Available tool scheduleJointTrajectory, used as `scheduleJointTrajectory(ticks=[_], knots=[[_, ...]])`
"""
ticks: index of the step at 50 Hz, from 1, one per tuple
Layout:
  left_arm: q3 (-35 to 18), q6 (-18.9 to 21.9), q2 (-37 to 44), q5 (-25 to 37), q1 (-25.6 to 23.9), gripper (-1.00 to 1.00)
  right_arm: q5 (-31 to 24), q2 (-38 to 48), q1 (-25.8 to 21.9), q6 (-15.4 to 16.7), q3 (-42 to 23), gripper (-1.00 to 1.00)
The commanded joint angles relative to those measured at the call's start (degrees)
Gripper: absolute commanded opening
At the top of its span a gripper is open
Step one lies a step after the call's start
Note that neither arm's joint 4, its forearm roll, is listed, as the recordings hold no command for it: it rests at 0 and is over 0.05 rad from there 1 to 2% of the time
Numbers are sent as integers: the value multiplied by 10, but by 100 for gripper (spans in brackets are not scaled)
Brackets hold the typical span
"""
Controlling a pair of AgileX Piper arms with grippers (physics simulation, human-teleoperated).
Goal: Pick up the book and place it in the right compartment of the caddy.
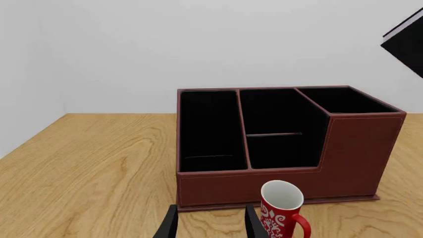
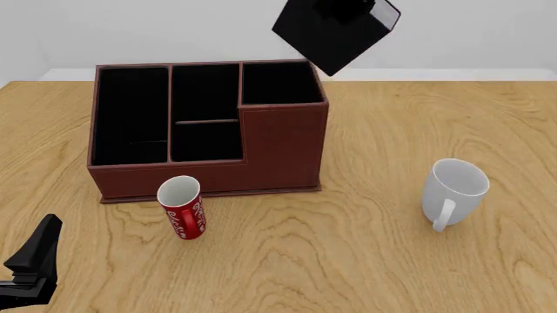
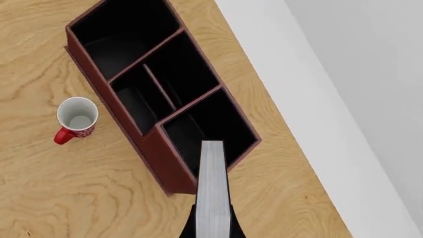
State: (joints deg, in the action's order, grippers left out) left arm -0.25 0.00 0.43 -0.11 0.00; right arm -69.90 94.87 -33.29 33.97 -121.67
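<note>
Right gripper is clamped on the book, its two fingers pressed against the black covers with the white page edges showing between them in the right wrist view. Taking the caddy as the landmark: the book hangs in the air, tilted on a corner, above and just beyond the caddy's tall right end. In the right wrist view the book's far end overlaps the opening of the right compartment.

To do the step well, I judge the book should first be squared to that compartment's walls, since it hangs at a slant. It should then be centred over the black opening before lowering, so no corner catches the reddish-brown rim. A slow straight descent, with release only once the book sits inside, looks safest.

Left gripper rests low on the near side of the caddy with its fingers apart and nothing between them. A red mug stands just in front of the caddy's low front wall. A white mug stands well to the caddy's right.
</note>
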Motion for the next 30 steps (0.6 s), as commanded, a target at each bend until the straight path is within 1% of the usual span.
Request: scheduleJointTrajectory(ticks=[1,13,15,17,18,21,30], knots=[[0,0,0,0,0,100,0,36,5,-14,-50,-100],[0,0,0,0,0,100,0,71,-5,-27,-79,-100],[0,0,0,0,0,100,0,76,-3,-24,-80,-100],[0,0,0,0,0,100,0,82,-4,-33,-91,-100],[0,0,0,0,0,100,0,84,-3,-28,-90,-100],[0,0,0,0,0,100,0,94,0,-29,-99,-100],[0,0,0,0,0,100,0,116,6,-37,-119,-100]])
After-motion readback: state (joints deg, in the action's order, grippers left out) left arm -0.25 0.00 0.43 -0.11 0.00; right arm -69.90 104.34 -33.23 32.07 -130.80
